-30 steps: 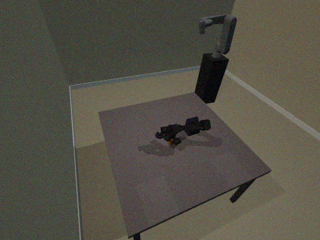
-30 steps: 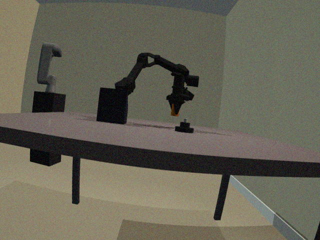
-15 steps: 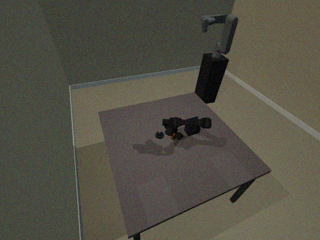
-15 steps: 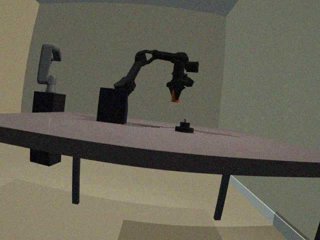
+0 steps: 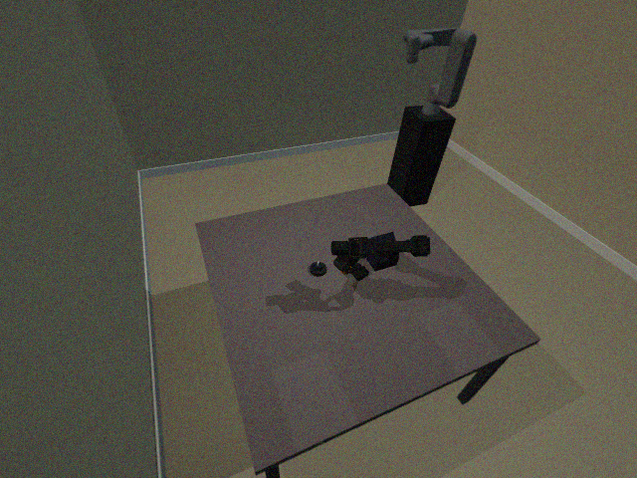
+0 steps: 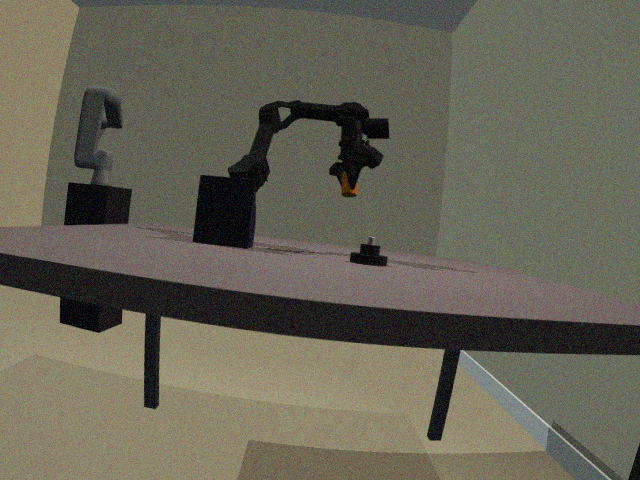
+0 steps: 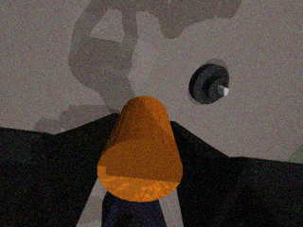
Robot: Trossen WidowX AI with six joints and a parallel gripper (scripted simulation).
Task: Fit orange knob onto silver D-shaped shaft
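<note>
My gripper (image 6: 348,183) (image 7: 144,122) is shut on the orange knob (image 6: 349,191) (image 7: 142,163) and holds it high above the table. The knob's underside with its hole faces down and is hidden in the wrist view. The dark round pedestal (image 5: 317,272) (image 6: 368,259) (image 7: 201,87) stands on the table, below the knob and a little to its right in the exterior view. The silver shaft (image 5: 318,263) (image 6: 371,240) (image 7: 225,90) sticks up bare from its middle. The shaft's flat side is too small to make out. In the top view the arm hides most of the knob.
The table (image 5: 328,350) (image 6: 155,273) carries the arm's dark base block (image 5: 383,254) (image 6: 224,211). A second, grey arm (image 5: 458,67) (image 6: 90,129) stands on a black column (image 5: 419,154) (image 6: 85,204) beyond the table edge. The arm's shadow falls across the table top.
</note>
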